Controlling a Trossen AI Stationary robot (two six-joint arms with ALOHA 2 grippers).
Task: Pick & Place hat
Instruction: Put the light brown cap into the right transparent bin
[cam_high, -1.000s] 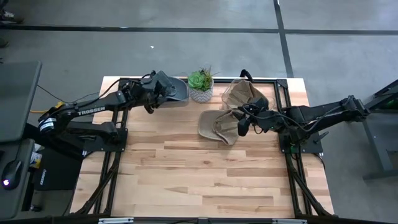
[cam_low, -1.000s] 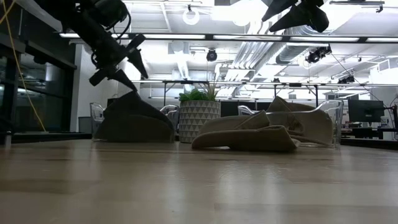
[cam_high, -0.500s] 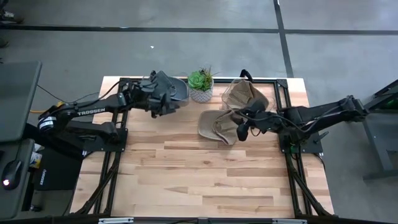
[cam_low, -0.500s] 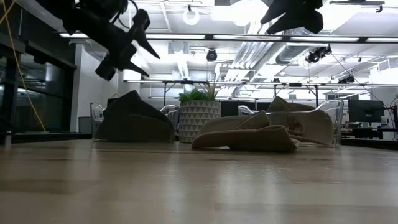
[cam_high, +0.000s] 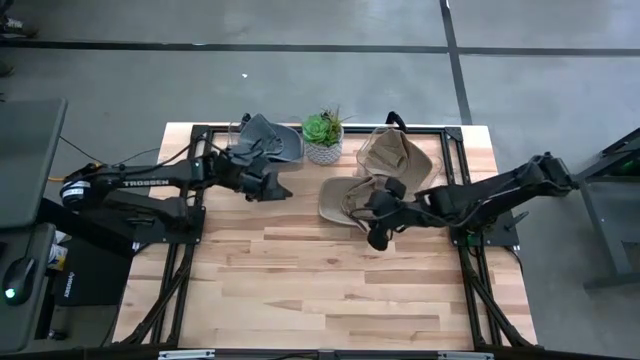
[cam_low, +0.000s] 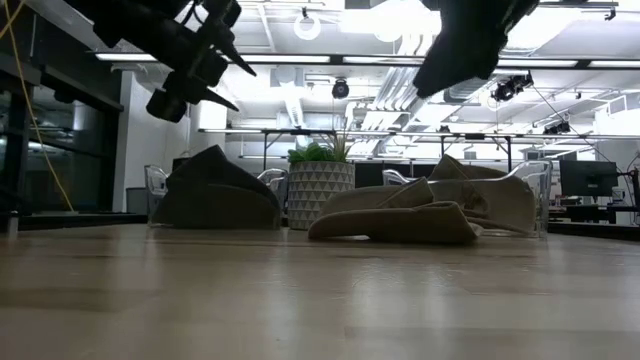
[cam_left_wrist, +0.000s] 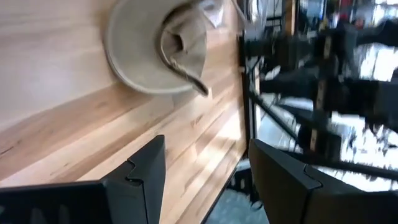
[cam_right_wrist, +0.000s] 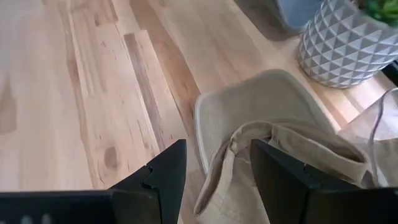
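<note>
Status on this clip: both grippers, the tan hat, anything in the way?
Left gripper open, empty, beside the dark hat. Right gripper open, empty, above the tan hat. Hat flat on the table. Potted plant close behind it.

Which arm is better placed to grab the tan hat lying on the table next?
Probably right: the right gripper hovers open at the tan hat's edge, with the hat just ahead in its wrist view. The left gripper is open too, but nearer the dark hat.
</note>
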